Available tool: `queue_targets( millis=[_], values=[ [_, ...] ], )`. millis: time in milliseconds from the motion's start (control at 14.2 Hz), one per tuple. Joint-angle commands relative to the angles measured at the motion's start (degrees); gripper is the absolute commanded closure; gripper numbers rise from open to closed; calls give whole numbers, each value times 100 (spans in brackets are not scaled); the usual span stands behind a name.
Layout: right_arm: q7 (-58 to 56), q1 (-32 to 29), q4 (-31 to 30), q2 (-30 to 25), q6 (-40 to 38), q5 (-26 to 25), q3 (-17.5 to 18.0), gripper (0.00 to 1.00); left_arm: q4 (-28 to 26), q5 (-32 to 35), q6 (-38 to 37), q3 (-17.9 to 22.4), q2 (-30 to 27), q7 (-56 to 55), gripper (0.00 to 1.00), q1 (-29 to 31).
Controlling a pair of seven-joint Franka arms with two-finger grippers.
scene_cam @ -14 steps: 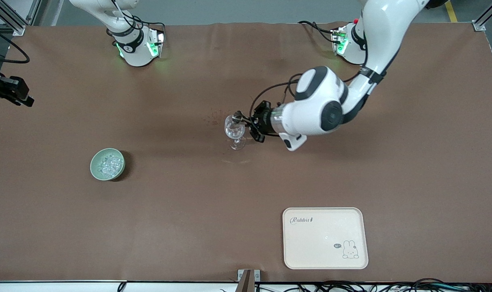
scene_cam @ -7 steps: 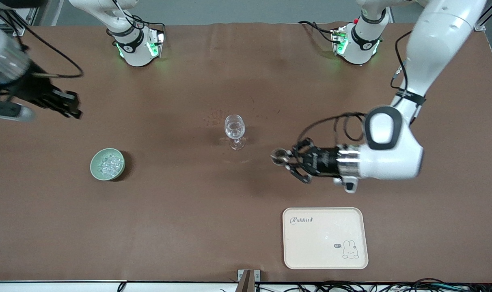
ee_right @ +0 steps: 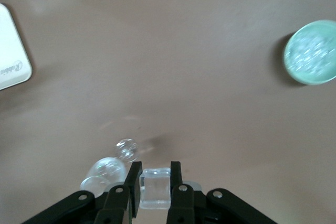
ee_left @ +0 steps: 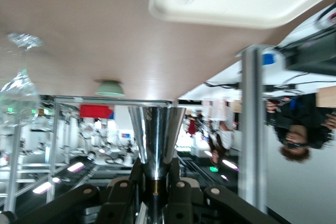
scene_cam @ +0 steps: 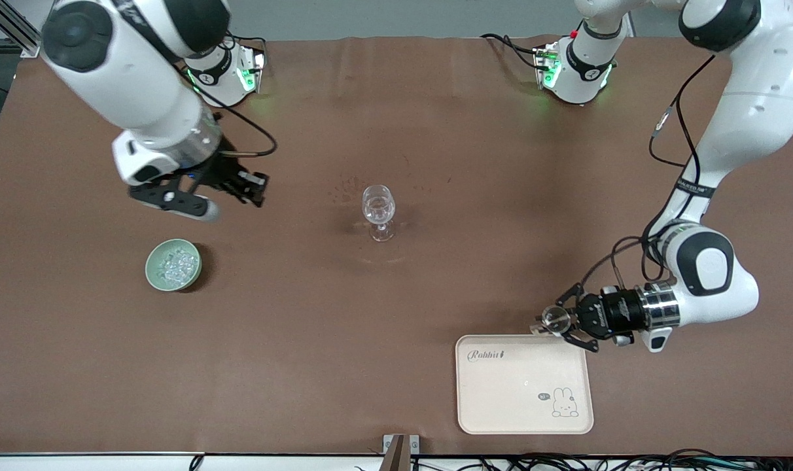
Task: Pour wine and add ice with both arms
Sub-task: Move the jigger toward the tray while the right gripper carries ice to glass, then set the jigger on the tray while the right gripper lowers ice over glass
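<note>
— Both arms have swung since a moment ago: the left arm has pulled away from the wine glass (scene_cam: 378,210) toward its own end of the table, and the right arm has come in from the table's edge.

— How much room is there on the table (scene_cam: 396,314)?

— Plenty. Its brown top is bare in wide stretches between the glass in the middle, the cream tray (scene_cam: 524,384) close to the edge nearest the front camera, and the green bowl (scene_cam: 173,264) toward the right arm's end. All three sit well apart.

— Where is the left gripper (scene_cam: 556,321)?

— Over the tray's edge farthest from the front camera, lying roughly level. Its fingers are closed on a shiny metal measuring cup (ee_left: 156,139), which flares out past the fingertips in the left wrist view.

— And the right gripper (scene_cam: 239,190)?

— Up over bare table between the bowl and the glass, above neither of them. In the right wrist view its fingers (ee_right: 134,182) pinch one clear ice cube (ee_right: 156,187), the gap only as wide as the cube.

— The rest of the ice (scene_cam: 177,265)?

— Heaped in the green bowl. The glass stands upright, apart from both grippers.
</note>
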Motion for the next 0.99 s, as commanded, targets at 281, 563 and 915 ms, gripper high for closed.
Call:
queue_targets(
  millis=[281, 563, 915],
  values=[
    [1609, 1119, 75, 792, 467, -666, 104, 98, 1287, -616, -4, 733, 1249, 551, 98, -379],
    [2102, 1629, 23, 1143, 661, -684, 95, 98, 1647, -643, 92, 770, 1775, 543, 95, -476],
    [2331, 1824, -259, 1319, 819, -842, 104, 98, 1762, -651, 215, 805, 1970, 569, 85, -476]
  ],
)
